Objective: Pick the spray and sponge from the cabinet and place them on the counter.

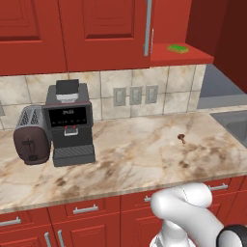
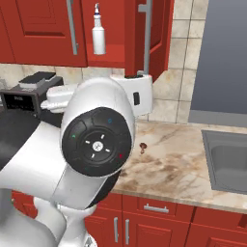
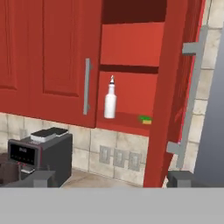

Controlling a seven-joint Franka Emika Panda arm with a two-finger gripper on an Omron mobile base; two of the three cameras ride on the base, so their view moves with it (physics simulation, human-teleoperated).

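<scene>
The red cabinet (image 3: 131,43) has its right door (image 3: 171,87) swung open. On its lower shelf the white spray (image 3: 110,103) stands upright at the left, and the flat green sponge (image 3: 145,119) lies to its right near the door. The spray (image 2: 99,36) also stands on that shelf in the right base view, and the sponge (image 1: 178,48) lies on the shelf in the left base view. My gripper (image 3: 111,179) is open and empty, well back from the shelf and below it, with its fingertips (image 3: 41,178) wide apart. The marbled counter (image 1: 135,154) runs below the cabinet.
A black coffee machine (image 1: 70,123) and a dark toaster (image 1: 31,135) stand on the counter's left. A small brown thing (image 1: 181,138) lies mid-counter. A steel sink (image 2: 229,161) is at the right. The open door's bar handle (image 3: 192,92) juts out beside the shelf.
</scene>
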